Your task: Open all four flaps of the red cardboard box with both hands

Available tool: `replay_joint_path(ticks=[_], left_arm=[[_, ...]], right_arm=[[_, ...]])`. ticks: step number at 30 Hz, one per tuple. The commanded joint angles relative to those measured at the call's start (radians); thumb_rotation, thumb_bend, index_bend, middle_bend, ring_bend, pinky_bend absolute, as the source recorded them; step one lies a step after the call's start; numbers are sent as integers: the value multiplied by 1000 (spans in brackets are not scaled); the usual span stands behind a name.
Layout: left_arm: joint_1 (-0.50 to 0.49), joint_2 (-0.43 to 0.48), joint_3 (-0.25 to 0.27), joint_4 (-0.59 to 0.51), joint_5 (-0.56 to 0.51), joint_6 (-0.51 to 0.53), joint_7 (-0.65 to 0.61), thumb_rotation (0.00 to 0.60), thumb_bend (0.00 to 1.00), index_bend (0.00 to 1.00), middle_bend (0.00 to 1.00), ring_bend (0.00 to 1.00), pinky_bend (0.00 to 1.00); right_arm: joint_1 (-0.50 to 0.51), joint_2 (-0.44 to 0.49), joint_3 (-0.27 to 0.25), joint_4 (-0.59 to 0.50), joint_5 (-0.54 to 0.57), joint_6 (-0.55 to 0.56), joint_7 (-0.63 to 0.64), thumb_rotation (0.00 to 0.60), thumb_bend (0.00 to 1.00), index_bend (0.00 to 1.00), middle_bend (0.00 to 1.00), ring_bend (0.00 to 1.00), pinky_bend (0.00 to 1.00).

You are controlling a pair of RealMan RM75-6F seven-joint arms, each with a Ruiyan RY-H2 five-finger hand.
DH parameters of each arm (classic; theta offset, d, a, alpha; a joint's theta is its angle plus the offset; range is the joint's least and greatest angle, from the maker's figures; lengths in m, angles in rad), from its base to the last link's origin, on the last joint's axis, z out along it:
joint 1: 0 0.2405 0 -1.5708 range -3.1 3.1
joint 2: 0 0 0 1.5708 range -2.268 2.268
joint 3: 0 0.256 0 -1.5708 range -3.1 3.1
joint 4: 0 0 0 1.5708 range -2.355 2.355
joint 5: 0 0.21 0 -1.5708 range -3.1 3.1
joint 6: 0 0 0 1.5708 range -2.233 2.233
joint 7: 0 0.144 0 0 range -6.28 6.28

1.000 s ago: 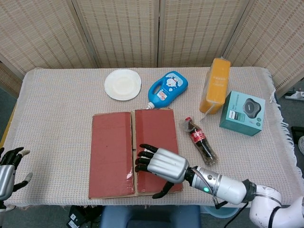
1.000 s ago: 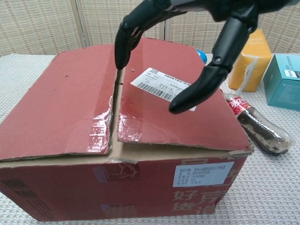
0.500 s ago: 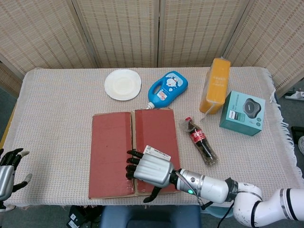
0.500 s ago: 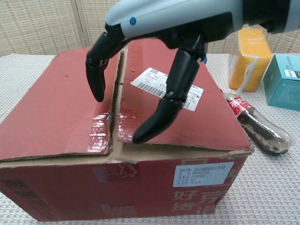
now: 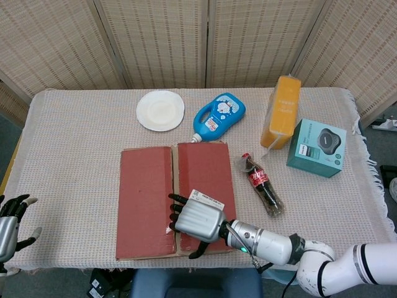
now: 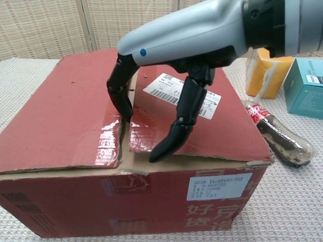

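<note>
A red cardboard box [image 5: 173, 198] sits at the near edge of the table [image 5: 74, 155], a little left of centre. Its two top flaps lie nearly flat, meeting at a lengthwise seam. Glossy strips of torn tape shine along the seam near the front. A white barcode label [image 6: 181, 93] is stuck on the right flap, and another white label sits on the front wall above pale printed characters. The front edges of the flaps show bare brown cardboard.

The right hand [image 5: 195, 221] hangs over the near part of the right flap, palm down. Its dark fingers [image 6: 120, 93] curl down to the seam, with the tips at the flap's inner edge, and the thumb points at the flap's front edge. It grasps nothing firmly that can be seen. The left hand [image 5: 9, 223] shows at the near left corner, over the table, fingers spread and empty.

Behind the box stand a white plate [image 5: 160, 110], a blue detergent bottle [image 5: 217, 116], an orange carton [image 5: 282, 110], a teal box [image 5: 316, 148] and a lying cola bottle [image 5: 260, 184]
</note>
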Motion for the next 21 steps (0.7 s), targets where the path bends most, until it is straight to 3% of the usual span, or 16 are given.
replay_joint_path(ticks=[1,9,21], left_arm=[[0,1,-1,0,1,2,-1,600,311,248,193,188,0],[-2,3,-2,-3,-2,-3,-3,600,310,248,193,188,0],[-37,16,-18,-29,33,-16,10,600,309,251,193,191,0]], right_arm=[[5,-6,-8,-6,8,20,-14,341,42,456,399,212,0],[-31,22,-10,-39,-53,84,16,339,42,538,473,296,0],[-198,230,-24,-149,-267,259,130,335,42,562,494,342,0]])
